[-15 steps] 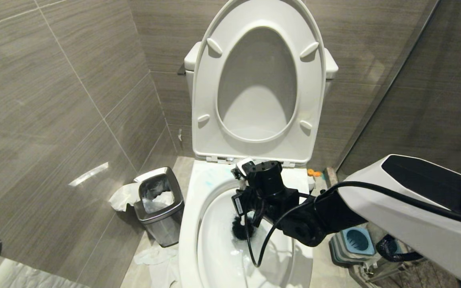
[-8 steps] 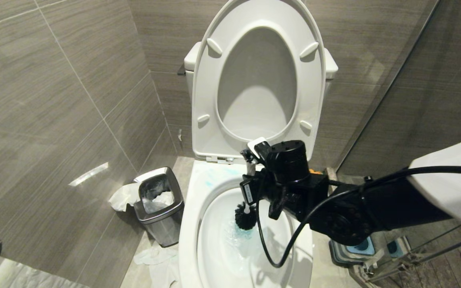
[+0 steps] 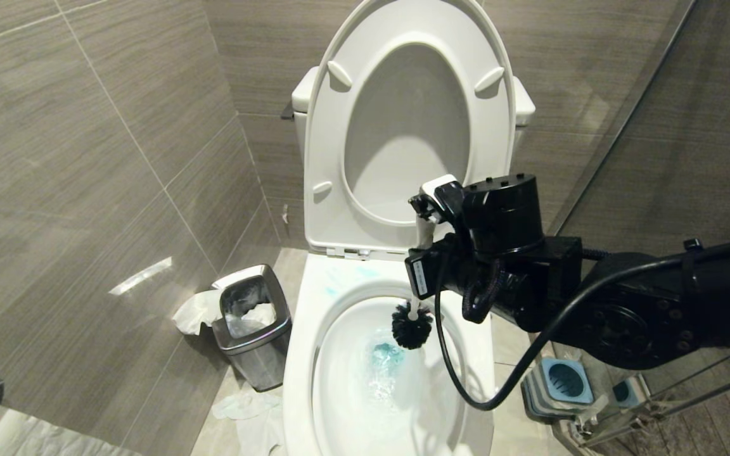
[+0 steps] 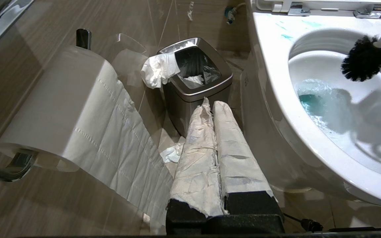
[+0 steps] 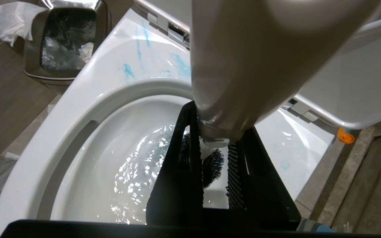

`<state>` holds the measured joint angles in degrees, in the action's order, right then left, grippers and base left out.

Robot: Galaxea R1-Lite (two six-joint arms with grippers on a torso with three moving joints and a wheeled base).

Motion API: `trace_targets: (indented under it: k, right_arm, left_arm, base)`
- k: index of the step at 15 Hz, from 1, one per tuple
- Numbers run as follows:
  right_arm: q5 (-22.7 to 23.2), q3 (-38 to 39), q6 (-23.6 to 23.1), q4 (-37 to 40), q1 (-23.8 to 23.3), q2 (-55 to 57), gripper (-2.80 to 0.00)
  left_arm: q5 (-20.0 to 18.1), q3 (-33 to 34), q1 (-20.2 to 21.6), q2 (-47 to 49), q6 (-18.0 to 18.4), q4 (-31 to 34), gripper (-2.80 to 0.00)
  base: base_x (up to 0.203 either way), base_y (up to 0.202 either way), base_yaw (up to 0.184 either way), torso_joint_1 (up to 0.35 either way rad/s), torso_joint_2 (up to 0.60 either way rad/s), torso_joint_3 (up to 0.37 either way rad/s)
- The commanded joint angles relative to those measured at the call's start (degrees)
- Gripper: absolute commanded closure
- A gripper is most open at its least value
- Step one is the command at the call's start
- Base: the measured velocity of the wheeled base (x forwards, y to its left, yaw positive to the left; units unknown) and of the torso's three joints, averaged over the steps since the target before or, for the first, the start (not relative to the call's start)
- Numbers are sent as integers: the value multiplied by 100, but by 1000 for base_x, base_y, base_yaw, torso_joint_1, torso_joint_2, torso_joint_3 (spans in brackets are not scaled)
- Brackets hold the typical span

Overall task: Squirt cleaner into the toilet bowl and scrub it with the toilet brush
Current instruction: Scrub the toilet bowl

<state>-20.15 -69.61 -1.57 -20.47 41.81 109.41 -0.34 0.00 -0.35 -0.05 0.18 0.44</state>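
No readable writing anywhere: the white label on the R claw's side, head view centre, is too small to read.

R claw [image 3: 427, 218] sits centre-right of head view, clamped narrow on the toilet brush [image 3: 412, 324] handle. Handle runs down from the claw; the black bristle head hangs below it, just inside the toilet bowl [image 3: 314, 297] rim at the back, above the water, not touching it as far as I can tell. In R wrist view the white handle fills the top centre, the black fingers [image 5: 184, 158] close on either side of it, bristles showing between them lower centre.

Cleaner [image 3: 385, 356]: blue-green tint in foamy water, centre of bowl, just below-left of the bristles. Pale blue smears also on the rim near the hinge, upper centre of R wrist view [image 5: 180, 67]. Seat and lid stand up against the tank.

L claw [image 4: 210, 155]: bottom centre of L wrist view, paper-wrapped fingers pressed together, holding nothing, parked beside the bowl, pointing at the steel bin [image 4: 195, 91]. Toilet paper roll [image 4: 55, 109] at left of that view. Brush holder [image 3: 561, 380], blue/grey, on the floor lower right of head view.
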Motion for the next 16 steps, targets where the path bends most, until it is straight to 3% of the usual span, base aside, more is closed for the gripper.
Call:
trace_targets:
  k: [1,11,16]
  right_arm:
    - [-35,-207,129,-22,2,481,0]
    - [-64,-2317,298,217,-377,2317,0]
    - [-24,-2786,349,525,-56,2560,0]
  left_arm:
    - [-1,9,0,5,-1,0,0]
    - [-1,9,0,5,-1,0,0]
    - [-1,9,0,5,-1,0,0]
  base:
    - [0,0,0,0,0,0]
    - [0,0,0,0,0,0]
    - [0,0,0,0,0,0]
